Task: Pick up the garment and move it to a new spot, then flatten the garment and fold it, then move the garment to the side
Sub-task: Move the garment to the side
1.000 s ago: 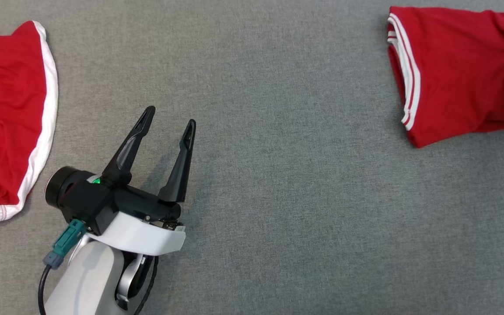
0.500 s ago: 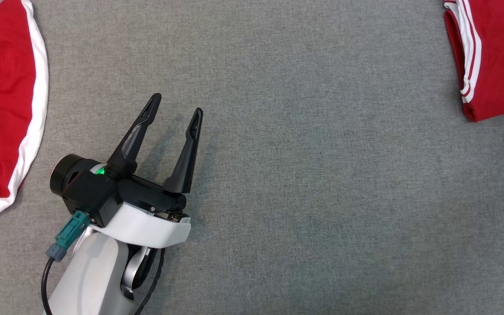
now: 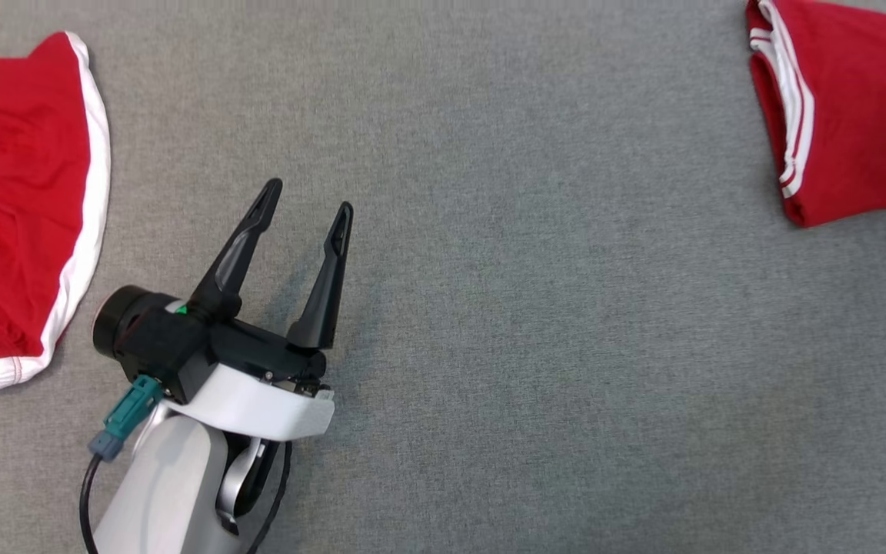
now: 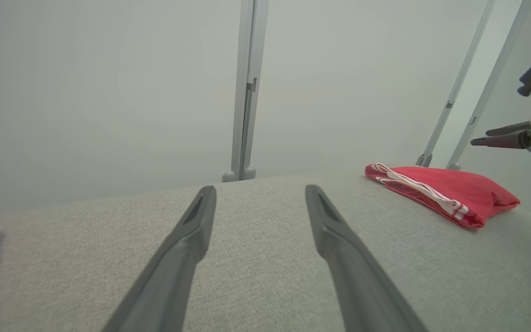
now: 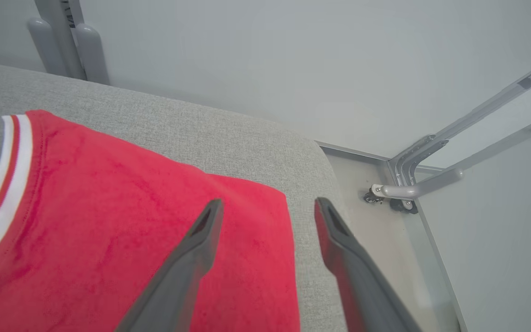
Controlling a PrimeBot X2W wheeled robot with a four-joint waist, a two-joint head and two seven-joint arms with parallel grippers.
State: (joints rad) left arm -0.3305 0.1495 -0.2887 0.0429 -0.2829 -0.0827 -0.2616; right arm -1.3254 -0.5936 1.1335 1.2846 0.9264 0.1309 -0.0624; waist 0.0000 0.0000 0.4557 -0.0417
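Head view: left gripper (image 3: 309,195) over grey surface (image 3: 535,308), jaws wide, empty. Folded garment (image 3: 851,115) lies far right. Right gripper (image 5: 268,203) above its edge, jaws wide, empty. Second garment (image 3: 12,231) far left.

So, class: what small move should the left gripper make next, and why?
Probably swing the left gripper toward the rumpled red garment on its left and lower onto the white-trimmed edge. That gripper is open and empty over bare grey surface, while the folded garment already lies at the right side, with the right gripper open over it.
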